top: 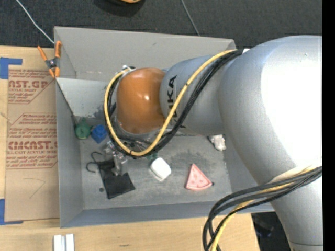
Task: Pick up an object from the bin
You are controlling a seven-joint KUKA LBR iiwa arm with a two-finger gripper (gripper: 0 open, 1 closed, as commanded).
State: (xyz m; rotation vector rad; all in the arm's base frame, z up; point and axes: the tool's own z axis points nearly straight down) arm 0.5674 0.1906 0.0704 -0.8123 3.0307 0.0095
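My gripper (116, 159) reaches down below the orange wrist cover at the bin's left centre. Its metal tips stand just above a flat black piece (117, 183) that lies on the floor near the front left. A thin black wire hook (96, 166) lies at the gripper's left side. Further left, by the bin's wall, sit a green lump (81, 130) and a blue block (98, 134). A white rounded block (160, 168) rests to the gripper's right.
A pink wedge with dark specks (198, 178) lies at the front right. A small white crumpled piece (218, 141) sits by the arm at the right. The arm covers the bin's back and right.
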